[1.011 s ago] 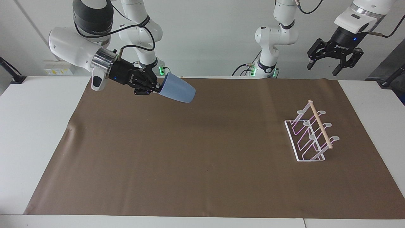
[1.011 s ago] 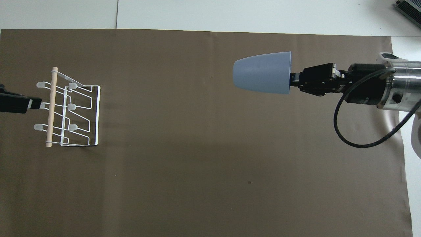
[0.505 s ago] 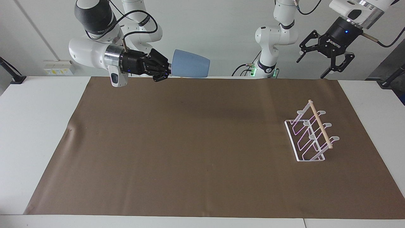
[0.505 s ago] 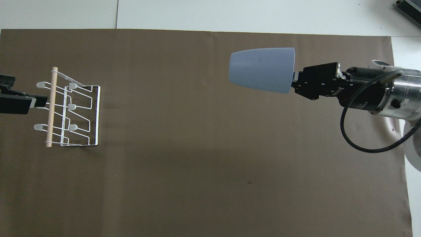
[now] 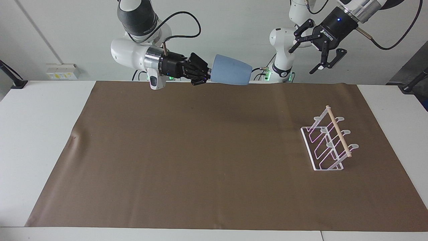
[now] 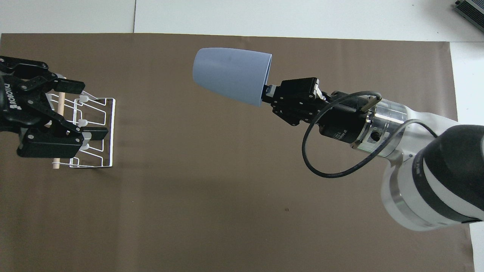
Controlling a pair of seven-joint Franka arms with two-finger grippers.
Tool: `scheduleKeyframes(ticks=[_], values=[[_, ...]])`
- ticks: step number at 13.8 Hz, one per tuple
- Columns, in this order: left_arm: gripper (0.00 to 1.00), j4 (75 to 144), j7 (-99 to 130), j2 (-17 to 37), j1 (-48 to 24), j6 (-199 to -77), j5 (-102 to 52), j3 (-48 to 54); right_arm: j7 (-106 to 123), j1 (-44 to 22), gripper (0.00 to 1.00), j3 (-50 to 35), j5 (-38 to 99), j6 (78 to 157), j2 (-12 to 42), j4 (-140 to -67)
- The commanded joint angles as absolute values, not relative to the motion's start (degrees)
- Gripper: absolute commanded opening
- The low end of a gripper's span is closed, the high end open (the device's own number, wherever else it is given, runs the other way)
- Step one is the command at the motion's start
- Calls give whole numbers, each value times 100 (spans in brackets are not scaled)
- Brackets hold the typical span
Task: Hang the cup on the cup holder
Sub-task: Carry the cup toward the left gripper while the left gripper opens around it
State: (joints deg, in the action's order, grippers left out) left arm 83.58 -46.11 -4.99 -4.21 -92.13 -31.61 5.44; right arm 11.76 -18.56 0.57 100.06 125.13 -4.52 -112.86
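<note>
The light blue cup [image 5: 230, 69] lies on its side in the air, its base pointing toward the left arm's end of the table. My right gripper [image 5: 209, 72] is shut on the cup's rim and holds it high over the brown mat; both show in the overhead view, the cup [image 6: 230, 75] and the right gripper [image 6: 266, 92]. The white wire cup holder [image 5: 329, 144] with its wooden dowel stands on the mat at the left arm's end. My left gripper [image 5: 301, 62] is open and empty, high in the air. In the overhead view the left gripper [image 6: 85, 109] covers part of the cup holder [image 6: 102, 128].
A brown mat [image 5: 200, 150] covers most of the white table [image 5: 36, 134]. Nothing but the cup holder stands on it. A black cable loops from the right wrist [image 6: 321, 166].
My right gripper has risen and carried the cup toward the left arm's end, level with the table. My left gripper has swung in from the table's end and tilted. The cup holder has not moved.
</note>
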Motion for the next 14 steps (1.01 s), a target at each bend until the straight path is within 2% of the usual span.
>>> scheduleKeyframes(ticks=[1,8,14], values=[[100,8499,-5297,-650,-422,-9448,-3375,571,1737,-1881,0,79,10064,12534,-598,-11443],[100,8482,-6337,-650,-457,-9834,-3585,755,2171,-1890,0,79,9404,12261,-598,-11549],[100,8508,-6337,-343,-623,-10510,-3788,1011,2224,-2118,0,44,9351,12252,-562,-11566]])
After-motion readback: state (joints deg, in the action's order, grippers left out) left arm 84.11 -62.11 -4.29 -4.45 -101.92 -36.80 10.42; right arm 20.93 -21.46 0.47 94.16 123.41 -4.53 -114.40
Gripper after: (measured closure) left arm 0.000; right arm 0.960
